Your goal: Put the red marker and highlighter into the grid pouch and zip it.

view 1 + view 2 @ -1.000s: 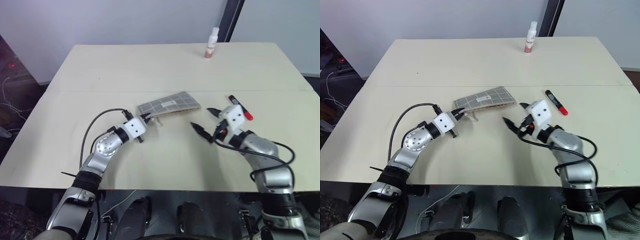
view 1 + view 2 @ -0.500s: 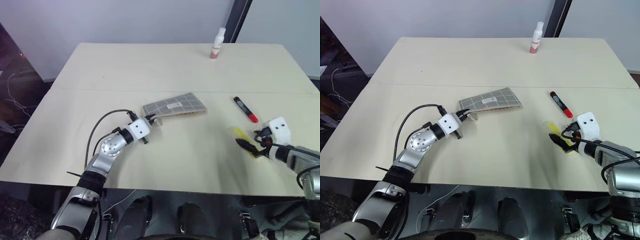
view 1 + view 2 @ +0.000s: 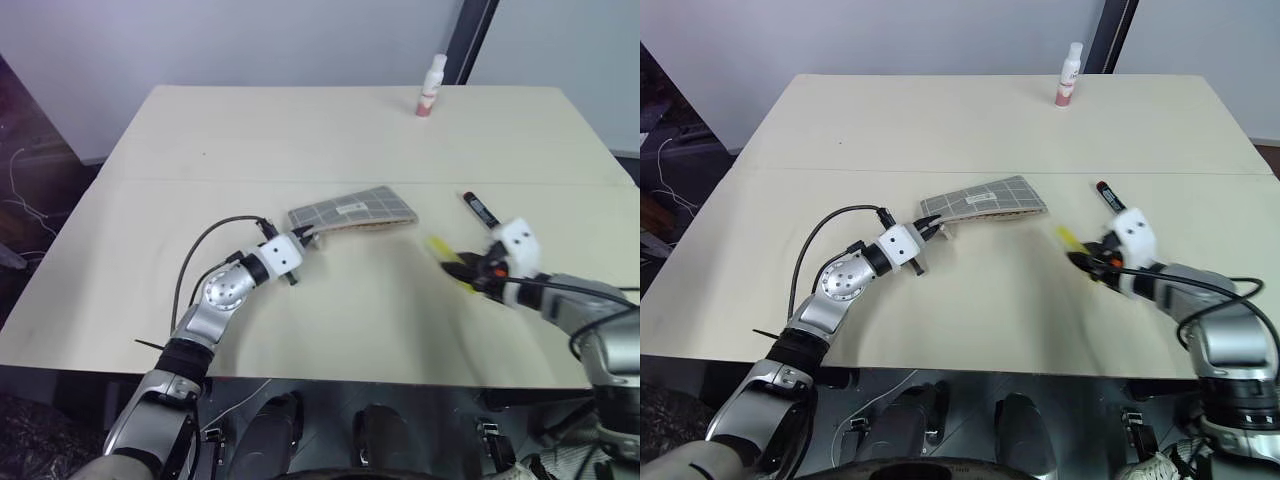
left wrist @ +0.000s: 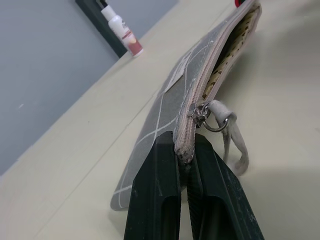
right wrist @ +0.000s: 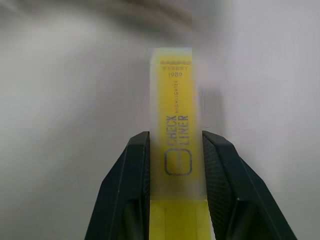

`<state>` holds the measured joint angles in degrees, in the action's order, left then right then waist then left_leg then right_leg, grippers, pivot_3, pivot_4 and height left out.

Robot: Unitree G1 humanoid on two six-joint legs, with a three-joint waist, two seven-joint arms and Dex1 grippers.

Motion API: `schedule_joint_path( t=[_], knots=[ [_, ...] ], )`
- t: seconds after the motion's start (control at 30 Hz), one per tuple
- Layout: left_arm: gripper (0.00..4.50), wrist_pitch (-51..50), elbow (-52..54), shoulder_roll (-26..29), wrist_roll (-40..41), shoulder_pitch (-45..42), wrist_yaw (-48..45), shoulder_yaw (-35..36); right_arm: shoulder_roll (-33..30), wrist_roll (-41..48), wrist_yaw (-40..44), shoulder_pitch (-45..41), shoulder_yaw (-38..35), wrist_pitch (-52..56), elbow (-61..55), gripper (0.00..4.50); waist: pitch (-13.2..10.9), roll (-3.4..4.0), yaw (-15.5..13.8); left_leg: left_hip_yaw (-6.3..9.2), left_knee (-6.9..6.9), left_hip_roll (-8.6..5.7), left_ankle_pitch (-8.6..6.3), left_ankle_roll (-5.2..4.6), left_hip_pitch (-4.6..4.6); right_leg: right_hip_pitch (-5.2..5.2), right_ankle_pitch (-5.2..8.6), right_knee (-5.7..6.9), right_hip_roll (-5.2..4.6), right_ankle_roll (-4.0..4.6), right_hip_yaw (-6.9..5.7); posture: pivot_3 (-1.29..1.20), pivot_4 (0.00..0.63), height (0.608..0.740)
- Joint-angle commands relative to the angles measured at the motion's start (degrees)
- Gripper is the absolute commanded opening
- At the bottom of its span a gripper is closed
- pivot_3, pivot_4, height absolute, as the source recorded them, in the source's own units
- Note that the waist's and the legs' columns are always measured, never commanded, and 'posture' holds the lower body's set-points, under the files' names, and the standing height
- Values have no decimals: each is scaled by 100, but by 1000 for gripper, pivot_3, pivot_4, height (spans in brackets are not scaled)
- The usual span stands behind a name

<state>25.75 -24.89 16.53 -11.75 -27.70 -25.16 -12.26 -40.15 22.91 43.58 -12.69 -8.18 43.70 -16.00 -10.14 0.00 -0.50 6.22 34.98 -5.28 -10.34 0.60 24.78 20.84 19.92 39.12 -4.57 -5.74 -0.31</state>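
On the left, the left pincer (image 3: 297, 238) is clamped on the near corner of the grid pouch (image 3: 352, 212), its two black fingers (image 4: 162, 192) pressed tight against the zipper end. From the left wrist view the pouch's mouth stands open along the zipper, showing a patterned lining, and the metal pull with its pale strap hangs just beside the fingers. The pouch lies near the middle of the worktop (image 3: 300, 130), its far end pointing toward the right, a small white label patch on its upper face.

Further right, the right pincer (image 3: 462, 270) grips the highlighter (image 3: 444, 252), which sticks out past the fingertips toward the pouch, lifted off the worktop. The right wrist view shows the yellow barrel squeezed between the two fingers (image 5: 136, 170), its printed lettering facing up.

Just behind that hand, the red marker (image 3: 479, 209) lies flat on the worktop, partly hidden by the white wrist block.

At the far edge stands a white bottle (image 3: 431, 86) with a pink band, well apart from everything else.
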Motion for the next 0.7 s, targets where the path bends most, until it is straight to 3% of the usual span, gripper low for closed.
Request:
schedule_joint_path(
  t=[0.03, 0.23, 0.7],
  knots=[
    [0, 3, 113, -41, 85, -131, -30, -6, 181, 150, -138, -324, 302, 178, -436, 880, -3, -5, -20, 0, 1, -1, 0, 0, 5, 4, 0, 0, -1, 0, 0, 0, 150, 740],
    [0, -53, 189, -127, 90, -150, -107, -48, 361, -159, -337, -713, 660, -95, 115, 880, -4, -7, -28, 3, 18, -9, 1, -1, 57, 50, -11, -1, -5, -14, 0, 0, 150, 740],
    [0, 25, 636, 121, -332, -97, -382, -417, 278, -566, -37, -1274, 1094, -661, 925, 880, -4, -7, 2, 3, 18, -8, 3, 0, 55, 52, -13, 5, -2, -11, 0, 0, 150, 740]
  ],
)
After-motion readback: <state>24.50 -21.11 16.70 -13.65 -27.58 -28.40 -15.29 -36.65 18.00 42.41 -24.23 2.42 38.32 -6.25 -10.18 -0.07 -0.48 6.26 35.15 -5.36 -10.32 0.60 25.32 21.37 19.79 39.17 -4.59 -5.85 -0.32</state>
